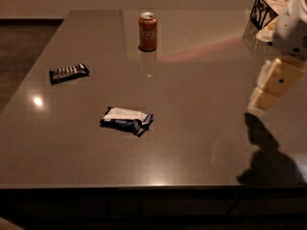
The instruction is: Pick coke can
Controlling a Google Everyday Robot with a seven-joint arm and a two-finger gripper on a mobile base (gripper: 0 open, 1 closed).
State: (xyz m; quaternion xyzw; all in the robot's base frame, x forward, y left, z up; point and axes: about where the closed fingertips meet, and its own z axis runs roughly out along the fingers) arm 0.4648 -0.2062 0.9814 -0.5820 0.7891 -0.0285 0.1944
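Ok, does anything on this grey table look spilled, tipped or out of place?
Nothing stands out. The orange-red drink can stands upright at the far side; the black snack bar and blue-and-white wrapper lie flat. The cream gripper hangs far right.

Looks like an office break area: grey stone-look counter (201, 80), dark snack bar (69, 73), blue-white wrapper (126, 120) and coke can (147, 31) on it, wire basket (268, 8) at its far-right corner, gripper (263, 99) over its right edge.
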